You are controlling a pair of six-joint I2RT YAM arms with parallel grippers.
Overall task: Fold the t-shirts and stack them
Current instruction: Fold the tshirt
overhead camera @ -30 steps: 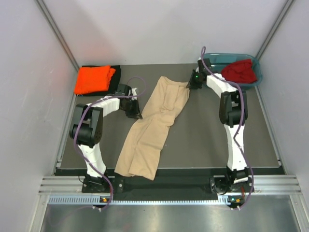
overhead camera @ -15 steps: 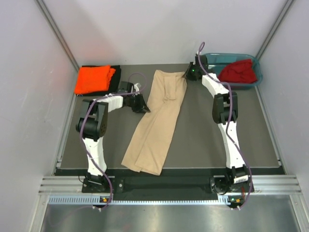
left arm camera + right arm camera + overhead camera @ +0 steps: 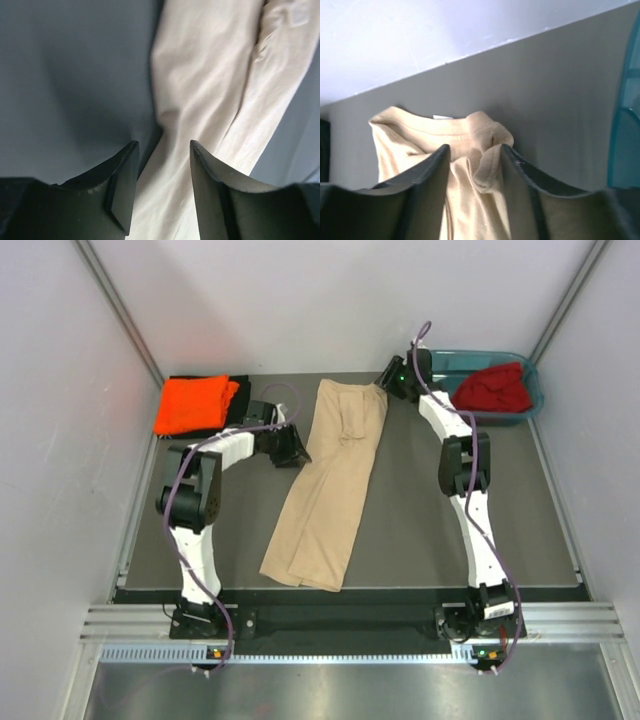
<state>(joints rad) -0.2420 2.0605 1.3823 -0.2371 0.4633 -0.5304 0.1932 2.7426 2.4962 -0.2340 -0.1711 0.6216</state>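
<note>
Four shirts are in my view. One, the beige shirt [image 3: 330, 480], lies stretched lengthwise down the middle of the table [image 3: 430, 530], with its collar end at the far side. My right gripper [image 3: 385, 388] is at that far end, its jaws opening around a bunched fold of cloth beside the collar. My left gripper [image 3: 296, 452] sits low at the beige shirt's left edge with cloth running between its fingers; I cannot tell whether it grips. In the far left corner the orange shirt [image 3: 195, 403] lies folded on the black shirt [image 3: 242, 400]. The red shirt [image 3: 495, 388] is heaped in the tub [image 3: 470, 357] at far right.
</note>
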